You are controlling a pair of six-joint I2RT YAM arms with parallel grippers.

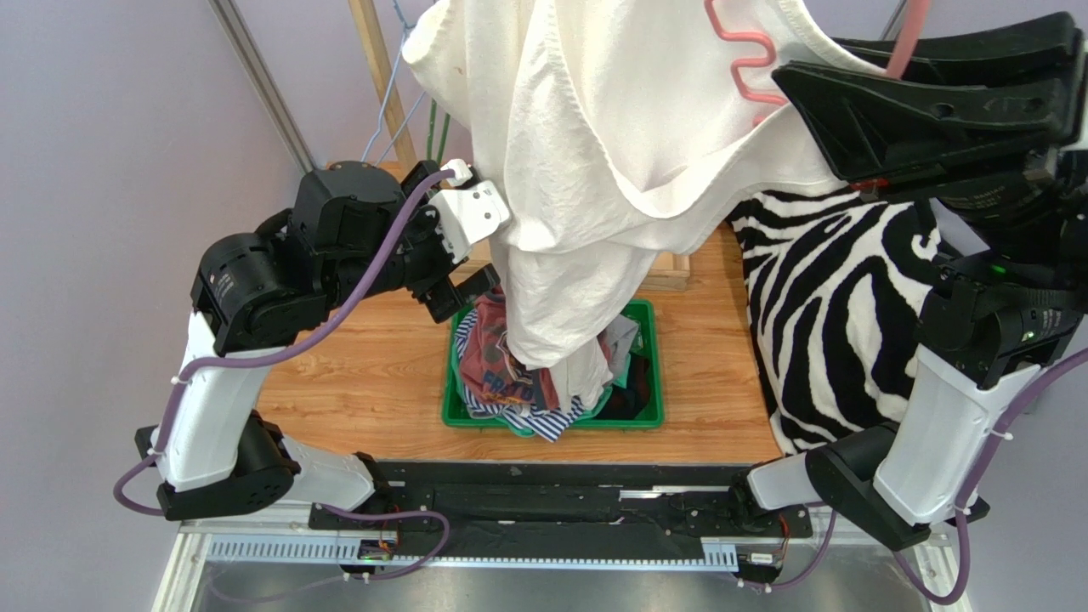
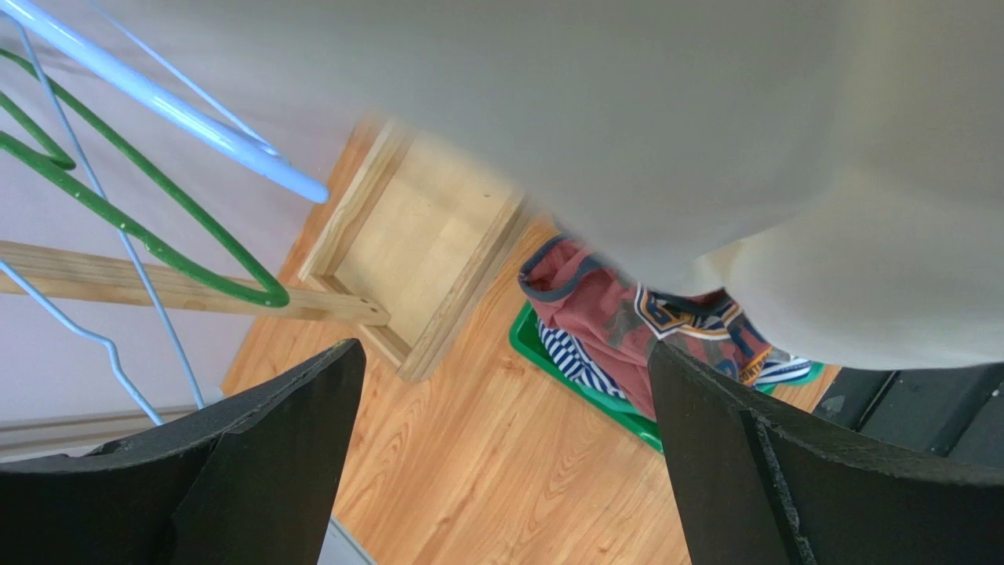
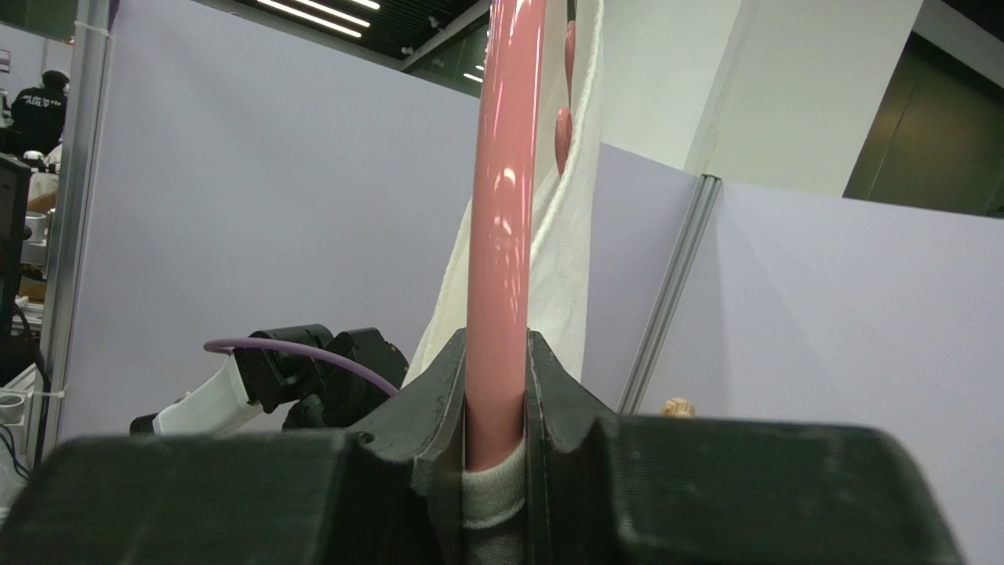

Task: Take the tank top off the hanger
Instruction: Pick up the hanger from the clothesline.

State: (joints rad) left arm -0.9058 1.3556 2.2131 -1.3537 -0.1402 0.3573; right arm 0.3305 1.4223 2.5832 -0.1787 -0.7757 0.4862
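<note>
Closest to the lens, the right gripper [image 3: 495,365] is raised high above the table, its arm reaching up from the base at the near right. Its fingers are clenched on the straight bar of the pink hanger [image 3: 501,177]. The white tank top [image 1: 600,128] still hangs from this hanger; one strap runs alongside the pink bar. The fabric drapes down through the middle of the scene, and its lower end hangs above the green basket [image 1: 645,408].

On the other side, the left arm bends at the elbow and reaches forward at mid height. The left gripper [image 2: 504,351] is spread wide and grasps nothing, just beside the hanging cloth.

Inside the basket lies a heap of clothes, among them a reddish printed garment [image 2: 601,318] and a navy-and-white striped piece [image 1: 543,418]. The basket sits on the wooden table [image 1: 370,370].

A zebra-print cloth [image 1: 830,319] covers the right side of the table below the right arm. Behind the basket stands a pale wooden frame [image 2: 413,259]. A green hanger [image 2: 141,224] and a light blue hanger [image 2: 177,112] hang near it. The tank top hides much of the basket from above.
</note>
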